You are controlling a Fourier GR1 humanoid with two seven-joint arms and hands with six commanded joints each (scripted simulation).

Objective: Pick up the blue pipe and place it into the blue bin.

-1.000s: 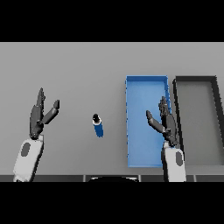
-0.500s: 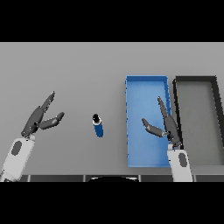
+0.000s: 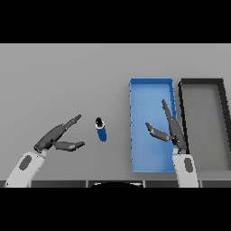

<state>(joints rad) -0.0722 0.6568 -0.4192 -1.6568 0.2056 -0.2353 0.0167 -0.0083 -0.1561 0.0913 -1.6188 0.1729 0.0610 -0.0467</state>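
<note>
Left hand (image 3: pixel 53 139): fingers straight, thumb spread, pointing right and slightly up. Right hand (image 3: pixel 170 130): fingers straight, pointing up, thumb extended to the left. Both forearms enter from the lower edge.

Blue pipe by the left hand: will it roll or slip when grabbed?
The blue pipe looks like a short, smooth cylinder lying on the table, so a nudge from the open left hand would probably roll it sideways. It seems rigid and small, likely light.

Left hand (image 3: pixel 53 139) to blue pipe (image 3: pixel 101 130): bare surface (image 3: pixel 67 81) between.
Blue bin (image 3: pixel 149 85): right hand (image 3: pixel 170 131) hangs over it.
</note>
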